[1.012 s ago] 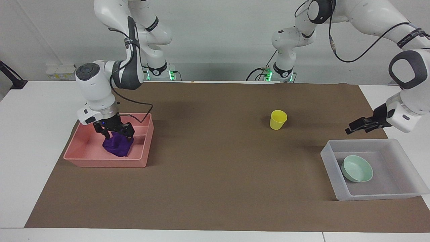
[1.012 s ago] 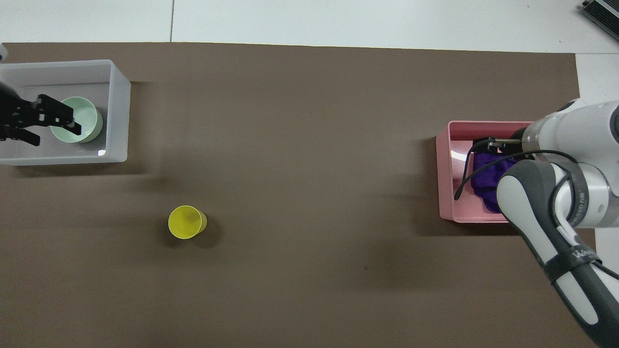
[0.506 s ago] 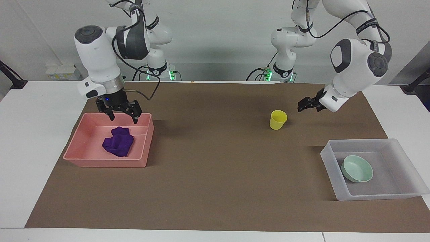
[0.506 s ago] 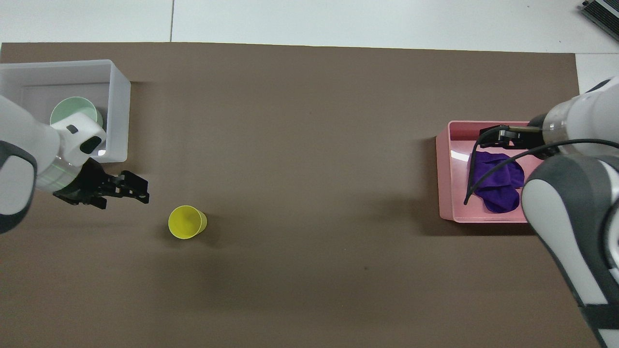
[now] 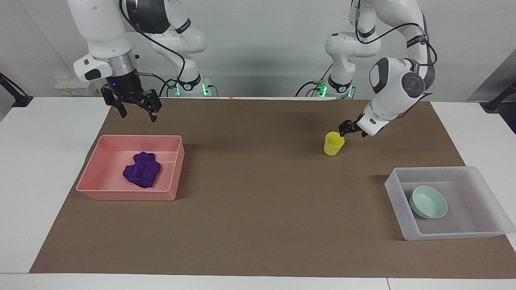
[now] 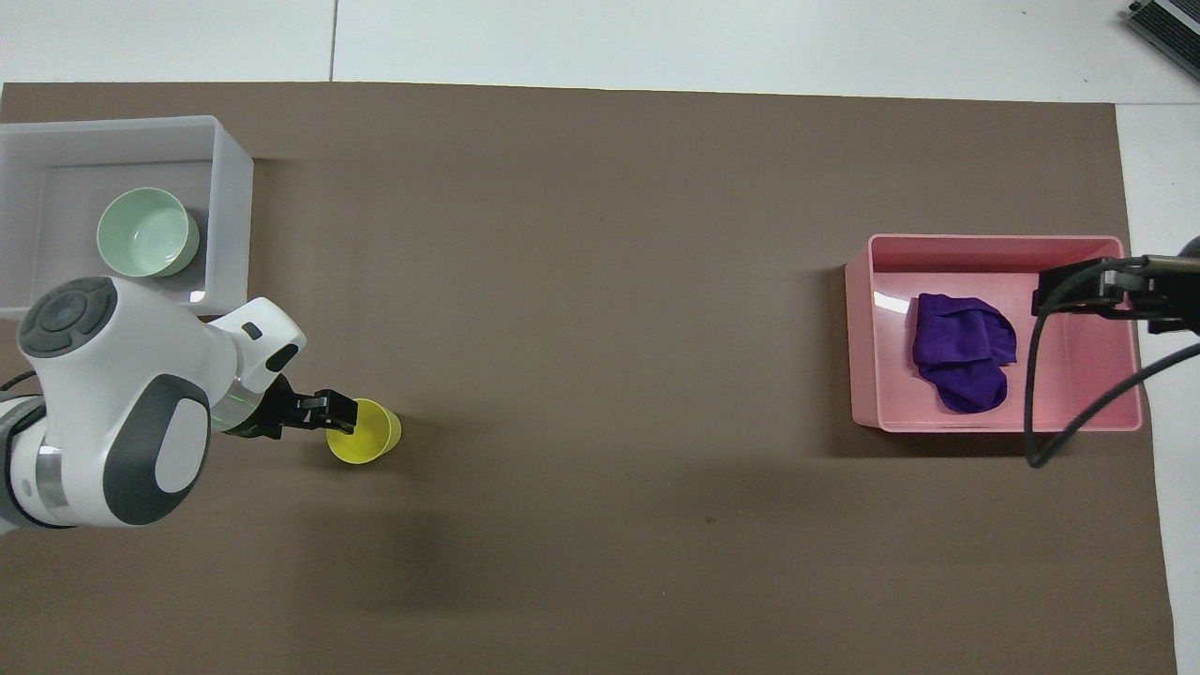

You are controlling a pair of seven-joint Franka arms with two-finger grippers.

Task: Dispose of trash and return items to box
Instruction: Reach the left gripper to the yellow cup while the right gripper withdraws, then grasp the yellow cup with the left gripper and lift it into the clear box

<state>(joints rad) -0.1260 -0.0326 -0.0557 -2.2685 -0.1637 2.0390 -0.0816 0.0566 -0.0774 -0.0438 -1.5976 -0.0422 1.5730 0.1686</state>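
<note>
1. Purple cloth, your trash, lies lumped inside the pink tray toward the right arm's end of the desk; nothing touches it.
2. Your right gripper hangs in the air over the pink tray, jaws spread wide and holding nothing.
3. Your left gripper sits at the rim of the yellow cup, on the side toward the left arm's end. You cannot tell how wide its jaws stand, or whether they pinch the rim.
4. Your cup stands upright on the mat, nearer to the robots than the box and well apart from it.
5. Your mint-green bowl rests inside the translucent box, at the left arm's end of the desk.
</note>
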